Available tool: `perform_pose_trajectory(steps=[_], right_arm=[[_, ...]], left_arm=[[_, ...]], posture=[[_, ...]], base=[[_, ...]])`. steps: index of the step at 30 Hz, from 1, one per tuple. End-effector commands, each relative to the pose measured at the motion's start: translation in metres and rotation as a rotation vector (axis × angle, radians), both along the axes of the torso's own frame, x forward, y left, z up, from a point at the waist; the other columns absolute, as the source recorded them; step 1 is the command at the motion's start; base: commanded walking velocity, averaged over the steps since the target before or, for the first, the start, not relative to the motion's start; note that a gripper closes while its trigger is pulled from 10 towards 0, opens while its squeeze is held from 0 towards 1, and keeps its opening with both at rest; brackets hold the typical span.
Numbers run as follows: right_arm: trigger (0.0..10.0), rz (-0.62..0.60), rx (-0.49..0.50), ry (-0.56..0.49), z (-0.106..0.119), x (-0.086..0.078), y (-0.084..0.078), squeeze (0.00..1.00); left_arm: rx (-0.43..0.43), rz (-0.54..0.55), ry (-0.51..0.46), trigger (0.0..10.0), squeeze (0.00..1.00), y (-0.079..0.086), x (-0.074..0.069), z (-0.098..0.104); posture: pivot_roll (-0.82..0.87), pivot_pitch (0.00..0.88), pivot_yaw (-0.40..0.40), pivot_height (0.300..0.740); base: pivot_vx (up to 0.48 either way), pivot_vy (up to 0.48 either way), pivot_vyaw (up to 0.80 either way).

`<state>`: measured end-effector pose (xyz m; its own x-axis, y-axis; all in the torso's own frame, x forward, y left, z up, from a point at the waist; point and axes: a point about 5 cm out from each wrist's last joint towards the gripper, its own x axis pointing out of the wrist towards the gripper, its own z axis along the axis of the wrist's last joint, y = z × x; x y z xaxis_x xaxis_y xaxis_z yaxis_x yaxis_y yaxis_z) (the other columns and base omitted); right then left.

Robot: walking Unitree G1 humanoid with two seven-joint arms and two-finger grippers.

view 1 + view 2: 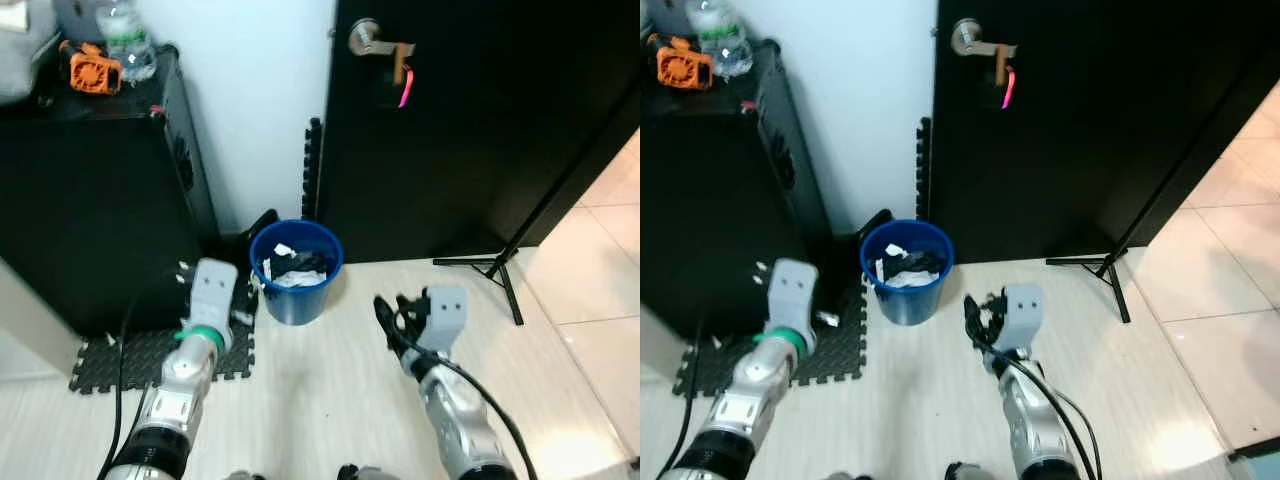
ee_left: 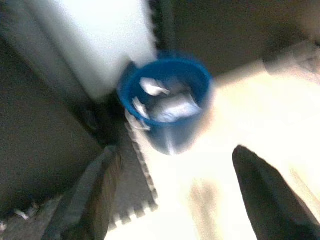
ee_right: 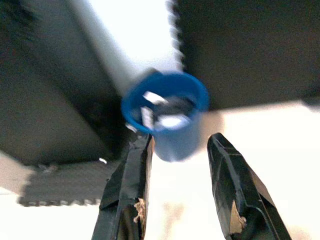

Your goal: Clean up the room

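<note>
- Sitting far and between both arms: blue bin [image 1: 296,271], scraps inside.
- Hovering spread and empty: left tool [image 2: 175,200], nearer.
- Hovering spread and empty: right tool [image 3: 177,190].

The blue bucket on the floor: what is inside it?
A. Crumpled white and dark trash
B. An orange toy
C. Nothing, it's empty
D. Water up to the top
A: the blue bucket holds crumpled white and dark scraps, seen from above in the head views, and both wrist views, though blurred, show pale bits inside it too.
</note>
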<state>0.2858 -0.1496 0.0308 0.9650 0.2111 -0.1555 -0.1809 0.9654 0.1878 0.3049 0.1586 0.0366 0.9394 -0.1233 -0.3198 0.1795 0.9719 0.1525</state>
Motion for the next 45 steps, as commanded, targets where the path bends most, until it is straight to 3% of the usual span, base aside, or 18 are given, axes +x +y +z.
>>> perform_pose_trajectory(steps=[1, 5, 7, 9, 11, 12, 14, 20, 25, 35, 45], right_arm=[[10.0, -0.037, -0.036, 0.144, -0.032, -0.021, -0.012, 0.0], [10.0, -0.043, -0.071, 0.259, -0.055, -0.039, -0.019, 0.0], [10.0, -0.035, -0.103, 0.371, -0.074, -0.06, -0.024, 0.0], [10.0, -0.035, -0.103, 0.371, -0.074, -0.06, -0.024, 0.0], [10.0, -0.011, -0.147, 0.494, -0.093, -0.083, -0.027, 0.0], [10.0, -0.011, -0.147, 0.494, -0.093, -0.083, -0.027, 0.0], [10.0, 0.05, -0.224, 0.602, -0.108, -0.105, -0.026, 0.0], [10.0, 0.153, -0.286, 0.652, -0.116, -0.117, -0.02, 0.0], [10.0, 0.223, -0.32, 0.678, -0.118, -0.119, -0.016, 0.0], [10.0, 0.082, -0.254, 0.715, -0.119, -0.122, -0.03, 0.0], [10.0, 0.071, -0.208, 0.757, -0.125, -0.133, -0.023, 0.0]], left_arm=[[0.044, -0.024, 0.128, 10.0, 0.0, 0.004, -0.018, -0.028], [0.1, -0.018, 0.218, 10.0, 0.0, 0.014, -0.035, -0.049], [0.147, 0.001, 0.3, 10.0, 0.0, 0.024, -0.05, -0.065], [0.147, 0.001, 0.3, 10.0, 0.0, 0.024, -0.05, -0.065], [0.187, 0.01, 0.375, 10.0, 0.0, 0.031, -0.067, -0.079], [0.187, 0.01, 0.375, 10.0, 0.0, 0.031, -0.067, -0.079], [0.19, 0.028, 0.439, 10.0, 0.0, 0.035, -0.081, -0.09], [0.218, 0.039, 0.491, 10.0, 0.0, 0.04, -0.095, -0.1], [0.363, -0.088, 0.537, 10.0, 0.0, 0.043, -0.115, -0.112], [0.302, -0.111, 0.56, 10.0, 0.0, 0.044, -0.118, -0.113], [0.331, -0.158, 0.525, 10.0, 0.0, 0.039, -0.107, -0.108]], posture=[[-0.02, 0.035, 0.022, 0.72], [-0.02, 0.029, 0.019, 0.72], [-0.01, 0.023, 0.013, 0.72], [-0.01, 0.023, 0.013, 0.72], [-0.01, 0.016, 0.005, 0.72], [-0.01, 0.016, 0.005, 0.72], [0.0, 0.011, 0.002, 0.72], [0.01, 0.007, -0.005, 0.72], [0.01, 0.014, -0.023, 0.72], [0.01, 0.018, -0.012, 0.72], [0.0, 0.023, 0.019, 0.72]], base=[[0.0, 0.0, -0.8], [0.0, 0.0, -0.8], [0.0, 0.0, -0.8], [0.0, 0.0, -0.8], [0.0, 0.0, -0.8], [0.0, 0.0, -0.8], [0.0, 0.0, -0.8], [0.0, 0.0, -0.79], [0.0, 0.0, -0.79], [0.0, 0.0, -0.78], [0.0, 0.0, -0.78]])
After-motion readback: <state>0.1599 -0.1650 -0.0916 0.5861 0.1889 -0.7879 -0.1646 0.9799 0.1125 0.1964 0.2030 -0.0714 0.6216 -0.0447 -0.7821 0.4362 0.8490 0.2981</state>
